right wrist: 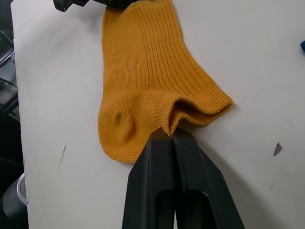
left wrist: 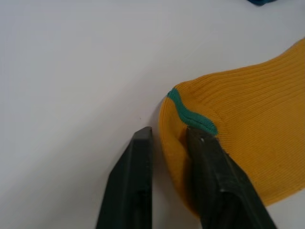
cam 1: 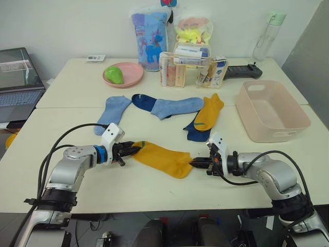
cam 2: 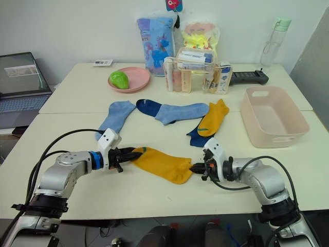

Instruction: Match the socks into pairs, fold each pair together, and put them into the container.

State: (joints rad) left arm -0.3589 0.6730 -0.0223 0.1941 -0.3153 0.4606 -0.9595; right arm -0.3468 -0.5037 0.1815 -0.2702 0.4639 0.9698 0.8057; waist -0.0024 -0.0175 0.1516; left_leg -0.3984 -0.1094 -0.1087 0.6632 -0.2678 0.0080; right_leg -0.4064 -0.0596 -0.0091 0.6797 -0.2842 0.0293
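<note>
Bench: white, socks scattered mid-bench
Yellow sock: flat near the front edge, stretched between both grippers
Left gripper: fingers straddle the green-trimmed end, slightly parted
Right gripper: fingers pinched tight on the other end
Container: pink, far right

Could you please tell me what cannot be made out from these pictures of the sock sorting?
- Navy sock, head views: mostly hidden under the second yellow sock.
- Other navy sock: its far end is covered by a light blue sock.
- Labels in the clear organiser: too small to read.
- Left gripper, left wrist view: whether it truly clamps the near yellow sock; one finger lies on the fabric.
</note>
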